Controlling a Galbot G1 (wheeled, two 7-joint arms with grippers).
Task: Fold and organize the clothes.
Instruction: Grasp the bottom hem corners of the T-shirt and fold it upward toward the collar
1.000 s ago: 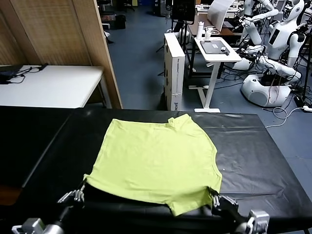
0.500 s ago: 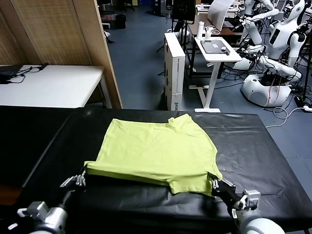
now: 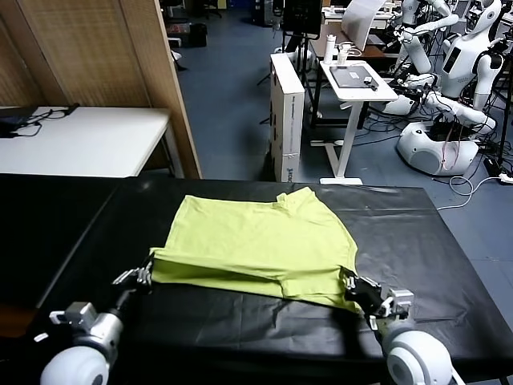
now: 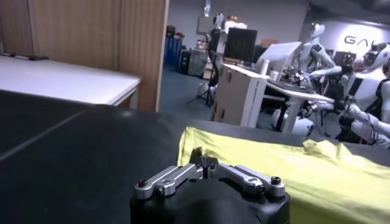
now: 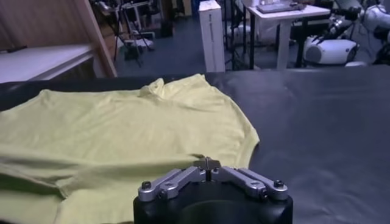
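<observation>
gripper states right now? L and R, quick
Left gripper: shut on the T-shirt, near left corner.
Right gripper: shut on the T-shirt, near right corner.

Black table carries lime T-shirt, near edge raised

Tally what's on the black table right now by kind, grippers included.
T-shirt, lime yellow-green: 1
Grippers pinching its near hem: 2, left gripper and right gripper
Black table: 1
Total: 4
</observation>
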